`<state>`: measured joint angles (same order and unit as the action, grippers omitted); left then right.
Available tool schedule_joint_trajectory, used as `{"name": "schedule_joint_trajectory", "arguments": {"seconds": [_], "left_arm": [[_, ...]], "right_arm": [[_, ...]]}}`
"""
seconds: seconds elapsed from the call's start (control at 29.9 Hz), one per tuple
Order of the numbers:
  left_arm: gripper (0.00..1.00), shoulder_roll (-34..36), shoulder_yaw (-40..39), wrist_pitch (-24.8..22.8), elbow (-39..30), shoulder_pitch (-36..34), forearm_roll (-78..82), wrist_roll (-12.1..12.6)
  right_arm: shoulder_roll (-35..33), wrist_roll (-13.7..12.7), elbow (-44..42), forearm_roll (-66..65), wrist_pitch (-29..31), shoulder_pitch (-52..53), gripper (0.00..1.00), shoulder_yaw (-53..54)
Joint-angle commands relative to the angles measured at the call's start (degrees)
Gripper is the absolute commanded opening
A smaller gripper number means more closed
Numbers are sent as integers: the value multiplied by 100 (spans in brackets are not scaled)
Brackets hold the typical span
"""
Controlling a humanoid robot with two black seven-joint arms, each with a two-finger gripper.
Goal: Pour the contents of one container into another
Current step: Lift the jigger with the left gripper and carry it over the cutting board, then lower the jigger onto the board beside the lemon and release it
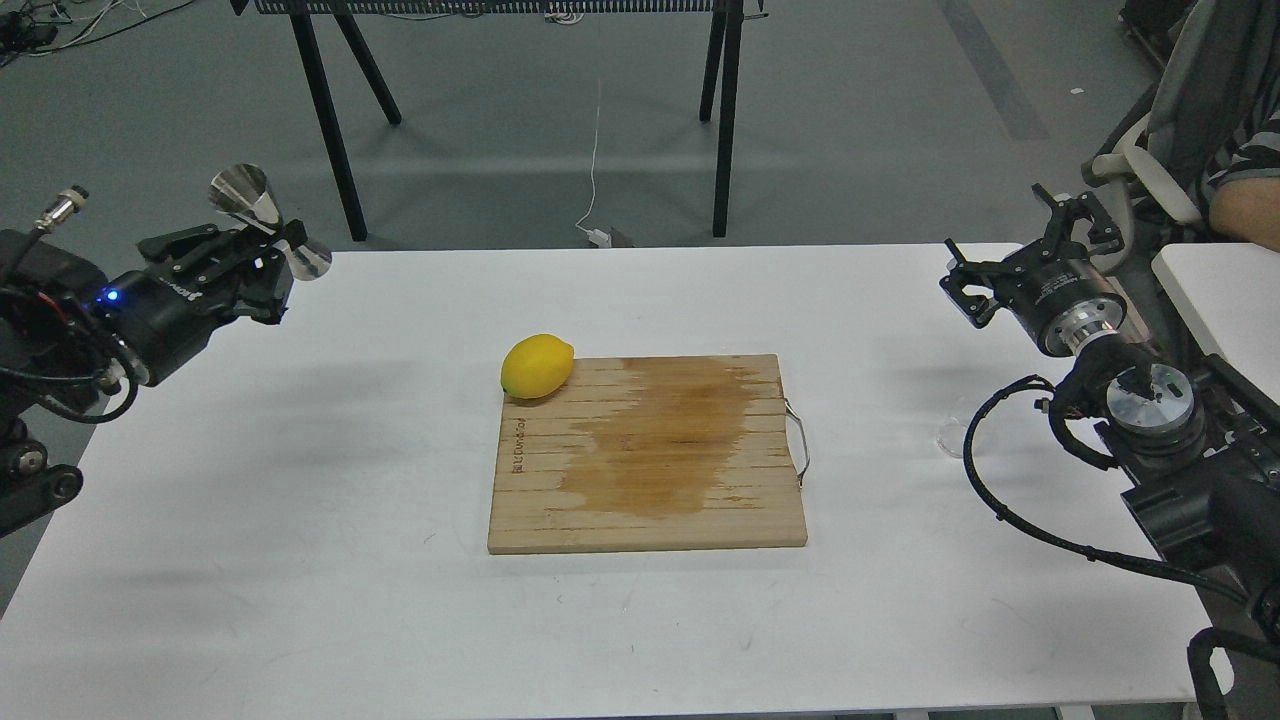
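Head view, looking down at a big white table (300,480).

On the left, up above the table's far corner: black left gripper (268,262), fingers squeezed tight on the thin middle of a small shiny steel jigger shaped like an hourglass (268,222). Jigger tipped over a bit, one cone mouth up and to the left, the other cone sticking out low on the right. Held in the air, not touching the table.

In the middle of the table: a flat square wooden cutting board (648,455) with a thin metal handle on its right side. A big dark wet patch spread over the board's middle. A round yellow lemon (537,366) sitting on the board's far left corner, partly hanging over the edge.

On the right, lifted above the table's right side: black right gripper (1020,245), two fingers spread apart, nothing between them.

Just below that gripper, on the table near the right edge: a small short clear glass cup (953,432), very hard to see against the white top, partly hidden behind a black cable. Standing by itself, well apart from the board and far from the jigger. Cannot tell if anything is inside it.

Behind the table: grey floor and black table legs.
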<state>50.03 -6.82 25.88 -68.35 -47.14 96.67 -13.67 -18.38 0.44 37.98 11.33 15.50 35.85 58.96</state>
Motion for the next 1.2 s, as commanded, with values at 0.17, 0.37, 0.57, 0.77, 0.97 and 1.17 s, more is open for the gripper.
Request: {"name": "schedule_joint_trajectory", "arguments": {"seconds": [0.17,0.37,0.57,0.77,0.97,1.17], "left_arm": [[1,-1582,14,-759,59,-120,1108,373],[1,-2250,40,-1041,199,-50,2109,523],[1,-3050,40,-1226,744,-50,2515,532],[1,-3859,49,-1454,1174,-50,2833,532],[2,-4509,49,-1551,1623,38,2833,540],[2,-4791,58,-1560,2115,38,2833,540]], "right_arm": [[-51,-27,-133,-8,-12,89,99,-7],[-51,-18,-256,-16,-153,107,99,-25],[-16,-18,-238,-16,-162,133,99,-16],[-25,0,-221,-17,-162,221,99,-78],[-16,17,-230,-17,-162,221,99,-78],[-16,26,-221,-17,-153,221,99,-69]]}}
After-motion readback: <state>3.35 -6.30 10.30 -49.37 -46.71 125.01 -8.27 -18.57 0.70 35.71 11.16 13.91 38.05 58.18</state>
